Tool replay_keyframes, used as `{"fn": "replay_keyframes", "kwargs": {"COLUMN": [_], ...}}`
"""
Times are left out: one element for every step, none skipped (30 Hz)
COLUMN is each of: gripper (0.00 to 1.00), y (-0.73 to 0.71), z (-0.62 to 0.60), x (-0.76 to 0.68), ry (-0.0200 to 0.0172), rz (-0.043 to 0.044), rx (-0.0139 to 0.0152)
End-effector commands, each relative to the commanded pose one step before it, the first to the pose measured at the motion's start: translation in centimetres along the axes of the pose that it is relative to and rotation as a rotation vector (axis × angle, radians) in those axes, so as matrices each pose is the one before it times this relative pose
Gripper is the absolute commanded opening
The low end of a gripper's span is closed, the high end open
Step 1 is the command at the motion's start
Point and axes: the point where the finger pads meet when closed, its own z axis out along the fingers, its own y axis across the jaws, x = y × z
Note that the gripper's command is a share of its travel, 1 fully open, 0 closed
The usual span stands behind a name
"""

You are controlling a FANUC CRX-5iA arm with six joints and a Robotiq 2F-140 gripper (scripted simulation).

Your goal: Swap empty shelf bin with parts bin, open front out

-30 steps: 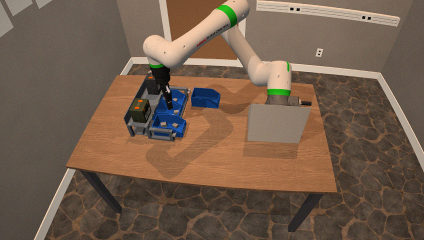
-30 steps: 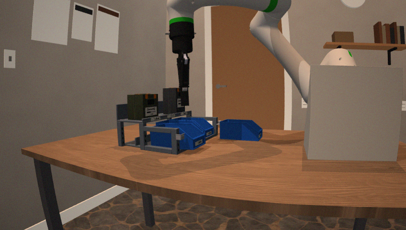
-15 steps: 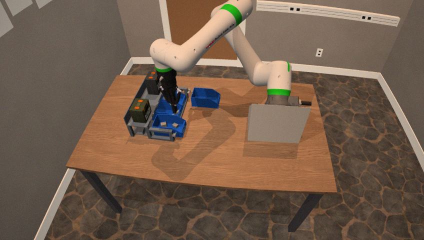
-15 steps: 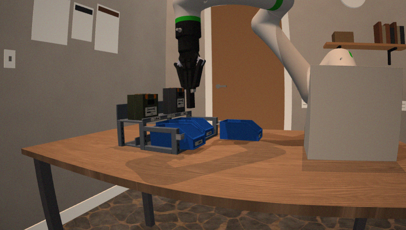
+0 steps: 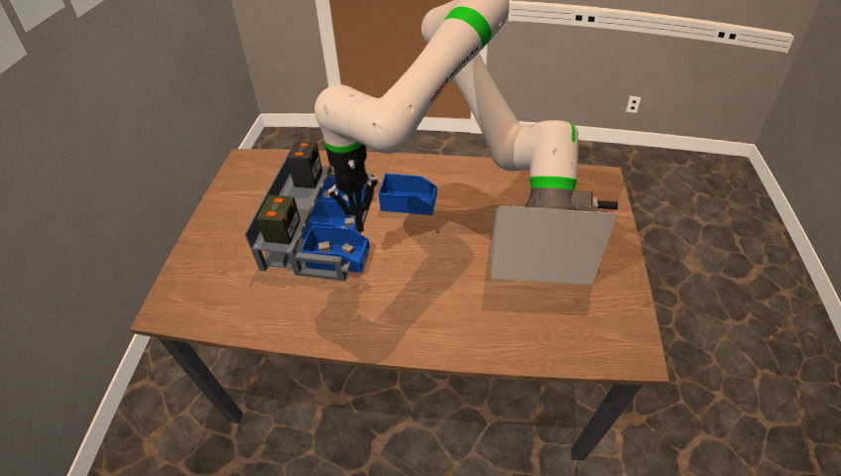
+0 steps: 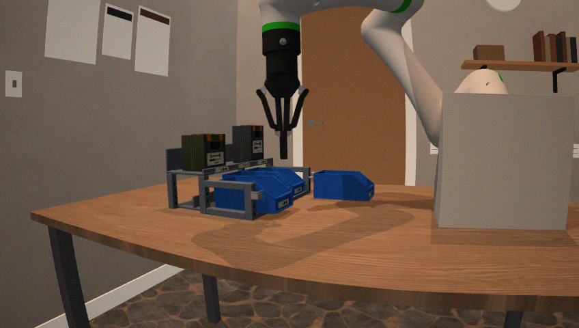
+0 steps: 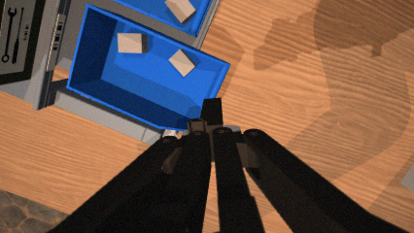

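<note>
Shelf [image 5: 260,257] [image 6: 203,199] [image 7: 114,111] stands at the left of the table [image 5: 442,347] [image 6: 365,251] [image 7: 97,165], and on its top board you count two cases, one olive case [image 5: 278,219] [image 6: 203,152] [image 7: 15,29] and one dark grey case [image 5: 305,165] [image 6: 248,144]. Below the board you have three blue bins in a row: the near bin [image 5: 330,234] [image 6: 231,199] [image 7: 141,83], the middle bin [image 5: 321,213] [image 7: 160,10] and the far bin. Their backs run under the board, out of your sight from above, and from the side they overlap too much for you to part them cleanly. You can count two pale blocks [image 5: 323,246] [image 7: 131,43] in the near one and at least one in the middle one; the far one shows pale pieces too, but the gripper [image 5: 360,221] [image 6: 283,146] [image 7: 214,112] spoils your count there. That gripper points down above the row, fully closed, its two pads together with nothing between them. To its right a fourth bin [image 5: 407,203] [image 6: 332,184] sits upright on the table, apart from the shelf, its near wall covering part of its floor. Farther right, one big pale panel-sided box [image 5: 548,244] [image 6: 503,162] hides part of the arm [image 5: 436,64] [image 6: 418,80] from you.

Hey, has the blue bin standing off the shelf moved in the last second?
No. The blue bin sits at the same distance from the gray block.
</note>
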Motion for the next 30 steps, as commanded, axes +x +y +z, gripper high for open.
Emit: {"fn": "replay_keyframes", "kwargs": {"gripper": [0.10,0.10,0.10,0.10,0.10,0.10,0.10,0.10,0.10,0.10,0.10,0.10,0.10,0.10,0.10,0.10,0.10,0.10,0.10,0.10,0.10,0.10,0.10,0.10,0.10,0.10,0.10,0.10,0.10,0.10], "y": [0.904,0.117,0.104,0.091,0.078,0.067,0.055,0.000,0.000,0.045,0.023,0.016,0.010,0.005,0.000,-0.003,-0.006,-0.008,-0.008,-0.009,-0.008,-0.007,-0.005,-0.004,0.000,0.000,-0.002,-0.001,0.000,0.000], "z": [0.233,0.062,0.059,0.056,0.053,0.050,0.046,0.000,0.000,0.043,0.039,0.035,0.032,0.028,0.025,0.022,0.019,0.016,0.013,0.010,0.008,0.006,0.004,0.002,0.000,0.000,0.001,0.000,0.000,0.000], "x": [-0.967,-0.192,-0.187,-0.181,-0.174,-0.166,-0.157,0.000,0.000,-0.148,-0.140,-0.128,-0.116,-0.104,-0.092,-0.081,-0.069,-0.058,-0.047,-0.038,-0.029,-0.021,-0.014,-0.009,0.000,0.000,-0.004,-0.002,0.000,0.000], "ry": [-0.00348,0.00218,0.00221,0.00223,0.00226,0.00229,0.00231,0.00000,0.00000,0.00624,0.00204,0.00199,0.00223,0.00249,0.00248,0.00239,0.00233,0.00228,0.00223,0.00219,0.00214,0.00208,0.00202,0.00196,0.00000,0.00000,0.00536,0.00145,0.00141,0.00145], "rz": [-0.27911,-0.04810,-0.04809,-0.04806,-0.04802,-0.04798,-0.04793,0.00000,0.00000,-0.14056,-0.03972,-0.04087,-0.04528,-0.04694,-0.04727,-0.04726,-0.04721,-0.04714,-0.04707,-0.04699,-0.04690,-0.04681,-0.04671,-0.04661,0.00000,0.00000,-0.13656,-0.03884,-0.04016,-0.04422], "rx": [0.00895,0.00085,0.00080,0.00075,0.00070,0.00067,0.00063,0.00000,0.00000,0.00196,0.00034,0.00050,0.00063,0.00059,0.00054,0.00049,0.00047,0.00045,0.00045,0.00045,0.00045,0.00047,0.00049,0.00052,0.00000,0.00000,0.00170,0.00049,0.00062,0.00077]}}
